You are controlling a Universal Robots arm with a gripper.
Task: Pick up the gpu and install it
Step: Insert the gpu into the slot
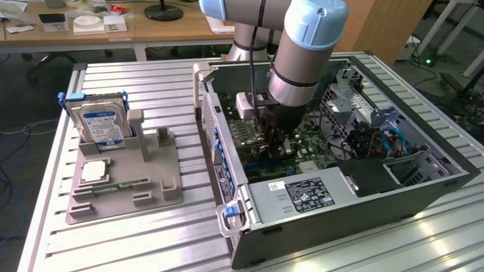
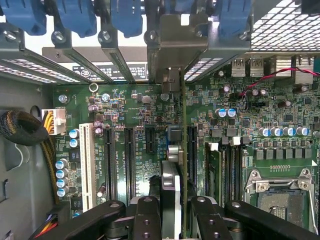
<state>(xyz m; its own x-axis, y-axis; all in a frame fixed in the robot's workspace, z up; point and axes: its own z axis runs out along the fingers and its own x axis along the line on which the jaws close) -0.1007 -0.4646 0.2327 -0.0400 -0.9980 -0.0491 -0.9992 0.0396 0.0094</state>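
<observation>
The gpu (image 2: 171, 187) stands edge-on between my fingers (image 2: 147, 220), its pale metal end bracket (image 2: 172, 37) up against the case's rear slot openings. My gripper (image 2: 177, 220) is shut on the card, deep inside the open computer case (image 1: 393, 187). The card's board runs along the black expansion slots (image 2: 127, 155) of the green motherboard (image 2: 130, 105), right beside one long slot (image 2: 191, 150). I cannot tell whether its edge sits in a slot. In the exterior view my gripper (image 1: 276, 144) reaches straight down over the motherboard (image 1: 318, 150).
Blue slot latches (image 2: 75, 17) line the case's rear wall. An empty CPU socket (image 2: 280, 200) and memory slots lie beside the card. The power supply (image 1: 302, 195) fills the case's near end. Outside the case, a grey holder (image 1: 121, 195) carries a hard drive (image 1: 102, 127) and a memory stick (image 1: 117, 186).
</observation>
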